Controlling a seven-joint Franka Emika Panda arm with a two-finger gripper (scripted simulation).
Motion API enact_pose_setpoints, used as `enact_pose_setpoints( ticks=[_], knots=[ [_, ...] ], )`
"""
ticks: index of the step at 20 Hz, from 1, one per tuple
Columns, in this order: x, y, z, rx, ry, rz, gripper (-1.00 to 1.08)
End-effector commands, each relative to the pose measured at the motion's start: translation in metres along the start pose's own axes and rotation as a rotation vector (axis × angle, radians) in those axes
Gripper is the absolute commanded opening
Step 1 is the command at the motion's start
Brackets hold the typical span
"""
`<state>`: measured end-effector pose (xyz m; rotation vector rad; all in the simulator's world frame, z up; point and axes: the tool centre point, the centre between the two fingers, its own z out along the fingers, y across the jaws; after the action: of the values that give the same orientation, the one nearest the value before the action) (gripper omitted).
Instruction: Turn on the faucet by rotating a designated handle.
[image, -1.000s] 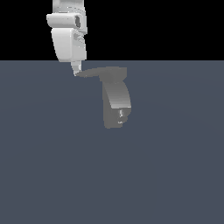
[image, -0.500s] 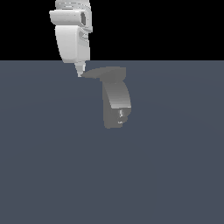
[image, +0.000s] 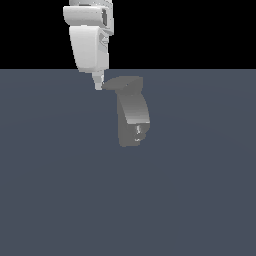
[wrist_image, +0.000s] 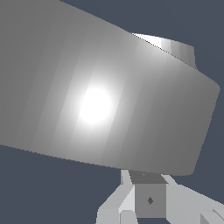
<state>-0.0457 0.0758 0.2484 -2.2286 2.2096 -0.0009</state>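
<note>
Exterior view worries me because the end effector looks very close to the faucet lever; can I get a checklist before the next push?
1. White end effector reaches the thin flat grey handle: ok, its tip meets the lever's end.
2. Contact on the lever, not the thick curved matte grey faucet body: ok.
3. Fingers open or shut: cannot tell.
4. Faucet upright on the dark blue-grey floor: ok.
5. Wrist view usable for alignment: not ok, the faucet lever fills it.

Arm hangs vertically; tool (image: 98, 84) points down, seemingly closed.
</note>
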Motion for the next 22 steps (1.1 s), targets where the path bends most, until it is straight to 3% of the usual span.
enact_pose_setpoints(
  ticks=[1,8,22],
  knots=[
    [0.010,0.007,0.000,-0.002,0.002,0.008,-1.00],
    [0.014,0.018,0.000,-0.001,0.001,-0.001,-1.00],
    [0.099,0.024,0.000,-0.002,0.001,0.005,-1.00]
  ],
)
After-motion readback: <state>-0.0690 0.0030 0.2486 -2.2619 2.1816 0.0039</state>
